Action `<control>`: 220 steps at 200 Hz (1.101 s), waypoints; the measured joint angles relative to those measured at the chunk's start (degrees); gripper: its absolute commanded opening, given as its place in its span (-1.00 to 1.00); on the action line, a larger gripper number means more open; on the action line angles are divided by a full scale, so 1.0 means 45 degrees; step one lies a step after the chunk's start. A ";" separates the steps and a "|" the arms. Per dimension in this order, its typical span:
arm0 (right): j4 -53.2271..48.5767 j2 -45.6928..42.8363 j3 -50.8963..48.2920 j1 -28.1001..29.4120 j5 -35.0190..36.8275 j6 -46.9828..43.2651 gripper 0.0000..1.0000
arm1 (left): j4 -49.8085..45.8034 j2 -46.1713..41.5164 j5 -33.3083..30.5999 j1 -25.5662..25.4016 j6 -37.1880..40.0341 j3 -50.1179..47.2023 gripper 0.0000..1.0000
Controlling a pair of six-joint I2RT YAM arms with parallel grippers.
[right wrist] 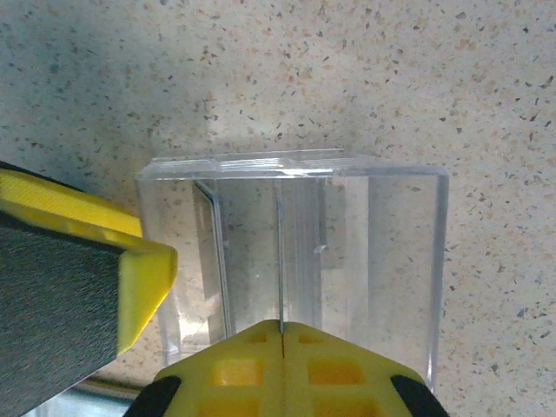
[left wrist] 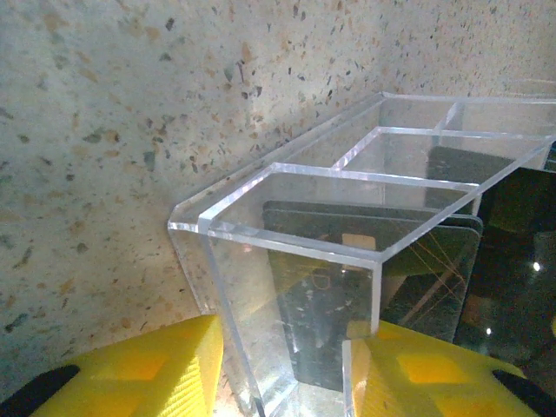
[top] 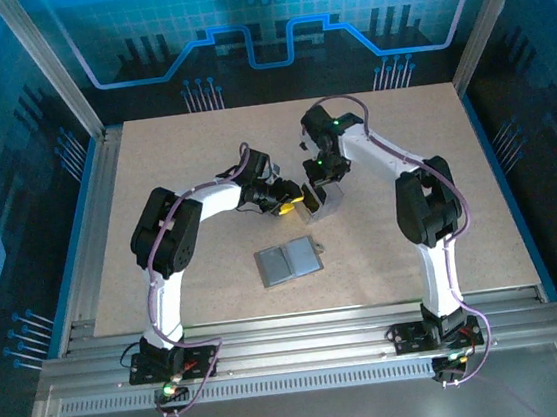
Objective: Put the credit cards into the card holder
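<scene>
Fingertips (right wrist: 234, 369) of the right gripper (right wrist: 282, 334) pinch shut on what looks like a thin dark card (right wrist: 280, 261) standing in the clear box (right wrist: 391, 261). The left gripper (left wrist: 282, 347) straddles the box's end, and its grip cannot be told. Pulling the card out appears to be the step in hand: next comes a straight lift past the divider (right wrist: 304, 234), then across to the card holder (top: 288, 261), which lies open on the table (top: 172, 160) nearby.
</scene>
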 measured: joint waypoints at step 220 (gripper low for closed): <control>0.3031 -0.7771 -0.6989 -0.0049 -0.1253 0.1443 -1.00 | -0.2744 -0.8558 -0.1239 0.0651 0.1166 -0.4255 0.50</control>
